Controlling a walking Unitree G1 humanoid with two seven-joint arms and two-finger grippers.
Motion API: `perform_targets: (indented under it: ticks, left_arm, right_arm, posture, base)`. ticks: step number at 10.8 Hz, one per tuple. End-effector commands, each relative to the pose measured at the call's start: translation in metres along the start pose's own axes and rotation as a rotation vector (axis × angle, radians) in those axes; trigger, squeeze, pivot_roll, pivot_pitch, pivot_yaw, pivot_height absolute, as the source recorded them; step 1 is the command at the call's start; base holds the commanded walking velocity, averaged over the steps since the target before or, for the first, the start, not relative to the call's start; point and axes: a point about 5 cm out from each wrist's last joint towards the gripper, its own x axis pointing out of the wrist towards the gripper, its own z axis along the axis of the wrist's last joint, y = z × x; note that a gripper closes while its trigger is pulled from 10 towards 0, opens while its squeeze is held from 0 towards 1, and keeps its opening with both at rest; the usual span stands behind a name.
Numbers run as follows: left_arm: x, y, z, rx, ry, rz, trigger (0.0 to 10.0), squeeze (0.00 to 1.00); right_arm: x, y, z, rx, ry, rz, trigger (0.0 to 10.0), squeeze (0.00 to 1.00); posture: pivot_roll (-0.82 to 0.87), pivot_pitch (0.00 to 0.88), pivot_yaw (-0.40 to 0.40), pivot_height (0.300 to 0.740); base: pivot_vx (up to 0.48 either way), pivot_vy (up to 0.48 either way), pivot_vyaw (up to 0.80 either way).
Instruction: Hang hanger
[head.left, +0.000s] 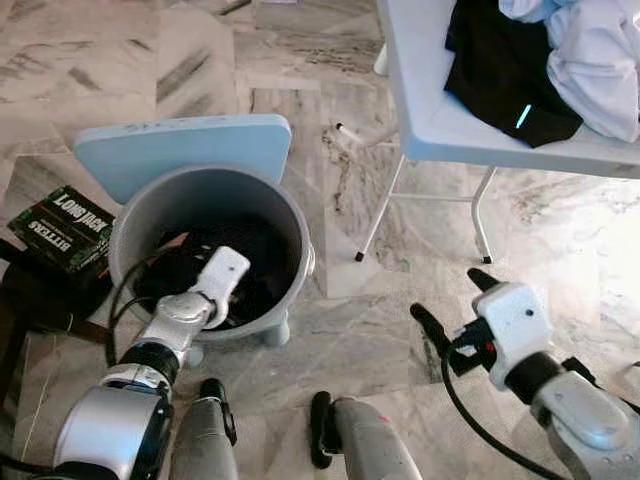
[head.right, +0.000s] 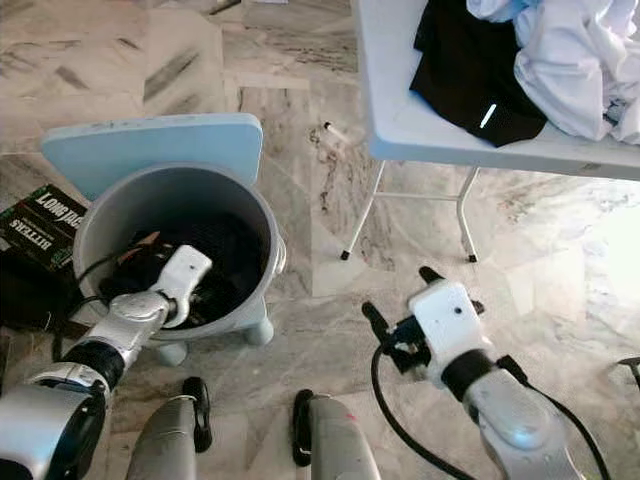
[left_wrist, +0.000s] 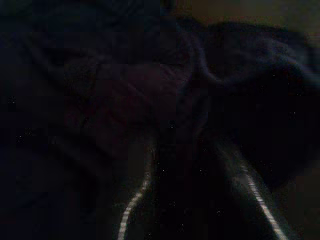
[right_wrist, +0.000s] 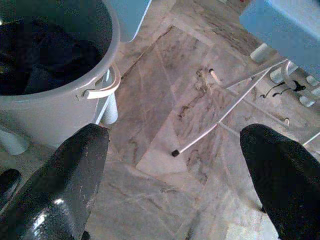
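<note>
A grey bucket (head.left: 200, 173) stands on the marble floor, filled with dark clothes (head.left: 265, 250). My left gripper (head.left: 240, 285) reaches down into it among the dark cloth, and its white wrist housing shows above the pile. In the very dark left wrist view I make out only folds of dark fabric (left_wrist: 150, 90). A small brownish piece (head.left: 172, 241) pokes out at the bucket's left side; I cannot tell what it is. My right gripper (head.left: 457, 302) hovers open over bare floor to the right of the bucket, holding nothing.
A pale folding table (head.left: 420, 110) at upper right carries a black garment (head.left: 500, 70) and a white one (head.left: 600, 50); its thin legs (head.left: 385, 205) reach the floor. A light-blue board (head.left: 180, 145) stands behind the bucket, and a dark printed box (head.left: 65, 228) to its left.
</note>
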Motion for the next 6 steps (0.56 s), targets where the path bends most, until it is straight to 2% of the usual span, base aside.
perform_targets:
  ticks: [1, 4, 6]
  left_arm:
    - [0.003, -0.012, 0.0, 0.038, 0.004, -0.06, 0.0, 0.0]
    - [0.0, -0.012, 0.02, 0.072, -0.115, -0.058, 0.0, 0.0]
    - [-0.005, -0.004, 0.027, 0.057, -0.16, -0.015, 0.0, 0.0]
  right_arm:
    - [0.0, 0.001, -0.005, -0.011, 0.02, 0.015, 10.0, 0.0]
    - [0.009, 0.002, -0.004, -0.015, -0.001, 0.018, 10.0, 0.0]
    - [0.014, 0.003, -0.004, -0.026, -0.019, 0.025, 10.0, 0.0]
  posture:
    - [-0.29, 0.27, -0.157, 0.74]
    - [-0.27, 0.258, -0.152, 0.74]
    - [-0.26, 0.244, -0.147, 0.74]
  base:
    - [0.0, 0.0, 0.0]
    - [0.0, 0.0, 0.0]
    - [0.0, 0.0, 0.0]
